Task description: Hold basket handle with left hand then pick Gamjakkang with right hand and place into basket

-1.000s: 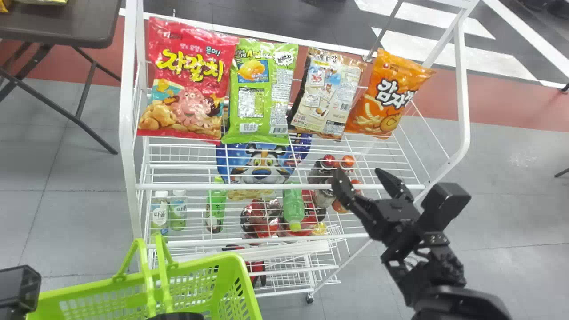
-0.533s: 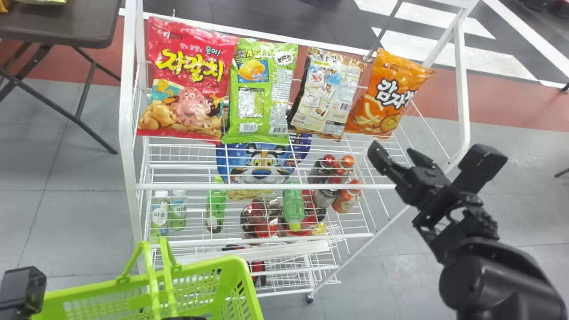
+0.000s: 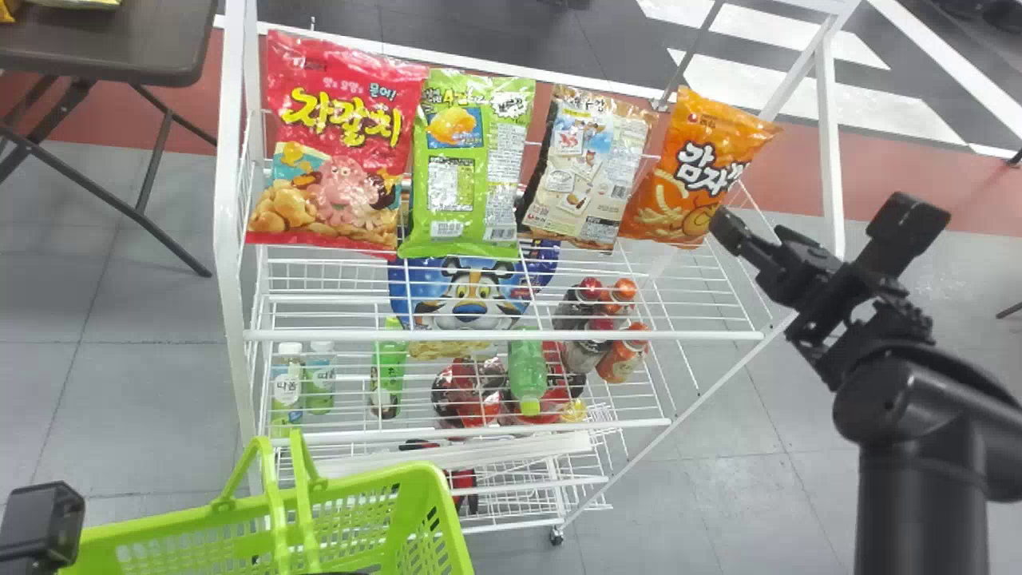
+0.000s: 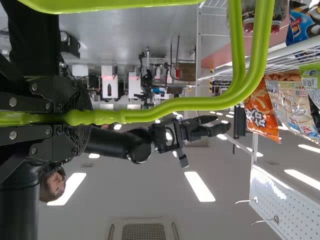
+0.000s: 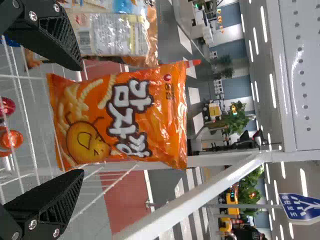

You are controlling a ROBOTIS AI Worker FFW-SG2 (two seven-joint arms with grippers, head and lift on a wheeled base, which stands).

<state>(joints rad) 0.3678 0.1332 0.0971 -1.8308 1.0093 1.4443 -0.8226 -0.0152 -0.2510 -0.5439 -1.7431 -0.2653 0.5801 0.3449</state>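
My right gripper [image 3: 746,229] is at the right end of the rack, close to the lower right corner of the orange Gamjakkang bag [image 3: 696,169]. Seen from the right wrist, the open right gripper [image 5: 80,117] has its two fingers wide apart, and the Gamjakkang [image 5: 120,117] stands ahead between them, untouched. The green basket [image 3: 375,511] is at the bottom left, its handle [image 3: 275,495] raised. In the left wrist view my left gripper [image 4: 80,117] is shut on the basket handle [image 4: 190,104]. Its black arm housing [image 3: 40,523] shows at the head view's lower left edge.
The white wire rack [image 3: 503,335] holds a red bag [image 3: 339,148], a green bag [image 3: 471,164] and a cream bag [image 3: 589,168] left of the Gamjakkang. Bottles [image 3: 527,371] stand on lower shelves. A slanted white post [image 5: 195,195] is beside the Gamjakkang. A dark table [image 3: 104,44] is at upper left.
The right gripper has moved up and to the right, from over the shelf's front toward the Gamjakkang, staying open. The basket has shifted slightly downward in the head view.
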